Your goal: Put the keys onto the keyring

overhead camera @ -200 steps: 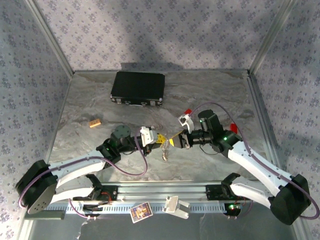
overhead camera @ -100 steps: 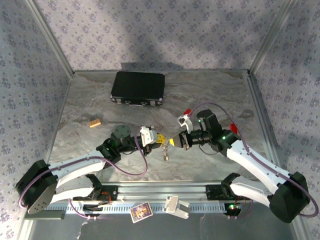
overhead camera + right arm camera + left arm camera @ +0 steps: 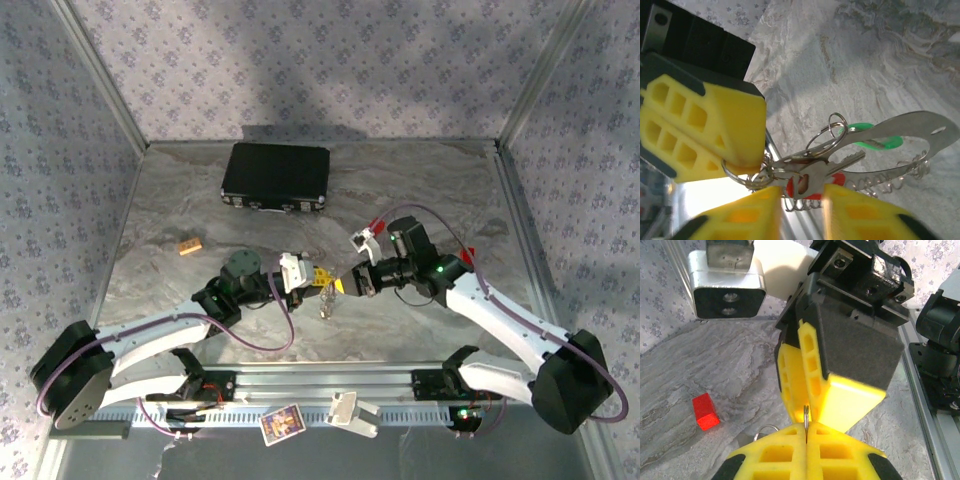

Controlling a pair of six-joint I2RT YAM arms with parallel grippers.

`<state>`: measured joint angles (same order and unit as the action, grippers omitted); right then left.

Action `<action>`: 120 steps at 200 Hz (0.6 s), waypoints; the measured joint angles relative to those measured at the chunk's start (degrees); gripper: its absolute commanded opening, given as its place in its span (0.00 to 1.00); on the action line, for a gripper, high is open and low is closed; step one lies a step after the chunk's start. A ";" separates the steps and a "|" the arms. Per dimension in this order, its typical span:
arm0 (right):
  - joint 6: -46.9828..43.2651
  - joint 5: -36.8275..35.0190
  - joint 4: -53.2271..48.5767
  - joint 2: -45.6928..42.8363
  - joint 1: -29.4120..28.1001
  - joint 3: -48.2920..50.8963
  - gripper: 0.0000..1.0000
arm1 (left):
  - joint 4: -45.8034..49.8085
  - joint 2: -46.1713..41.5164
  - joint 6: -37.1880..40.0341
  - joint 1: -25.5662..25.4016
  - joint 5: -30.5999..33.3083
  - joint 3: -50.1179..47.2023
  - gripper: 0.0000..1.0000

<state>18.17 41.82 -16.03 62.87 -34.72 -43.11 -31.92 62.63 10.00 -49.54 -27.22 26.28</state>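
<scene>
Well in front of the black case (image 3: pixel 275 176), the left gripper (image 3: pixel 806 435) is clamping the keyring (image 3: pixel 910 131) while the right gripper (image 3: pixel 800 212), jaws slightly apart, is apparently threading the keys (image 3: pixel 812 175); next, closing on one key.

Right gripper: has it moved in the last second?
Yes: the right gripper has edged slightly left, away from the red block, toward the left gripper.

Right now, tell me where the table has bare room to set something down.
Bare table lies between the black case and the right rail, and left of the tan block. Crowded at centre, where the left gripper and right gripper meet at the keyring.
</scene>
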 measured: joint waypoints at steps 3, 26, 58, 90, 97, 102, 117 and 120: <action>-0.35 -0.02 -0.02 -0.17 0.17 0.00 0.38 | -0.02 0.00 0.00 0.00 0.00 0.00 0.00; -2.34 -0.87 -1.05 -2.14 0.87 0.02 0.41 | -0.07 0.00 -0.02 0.00 0.02 0.00 0.00; -10.43 -6.99 -0.31 -8.24 -2.27 3.08 0.43 | -1.38 0.00 -0.59 -0.04 0.83 -0.26 0.00; -20.74 -15.17 5.70 -14.62 -9.66 11.63 0.43 | -2.78 0.09 -2.14 -0.09 1.14 -0.57 0.00; -22.38 -17.22 7.19 -15.10 -10.36 13.14 0.43 | -2.95 0.11 -2.40 -0.09 1.11 -0.57 0.00; -23.34 -18.45 7.89 -15.15 -10.67 13.81 0.43 | -3.06 0.11 -2.60 -0.09 1.14 -0.57 0.00; -25.53 -21.77 10.05 -14.86 -11.26 14.95 0.43 | -3.26 0.13 -3.04 -0.09 1.11 -0.57 0.00; -25.94 -22.36 10.54 -14.75 -11.37 15.08 0.43 | -3.32 0.15 -3.06 -0.09 1.11 -0.57 0.00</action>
<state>-7.77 19.46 -5.50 48.12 -46.09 -28.03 -35.24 62.78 6.94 -49.63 -26.11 25.71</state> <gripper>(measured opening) 0.426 0.051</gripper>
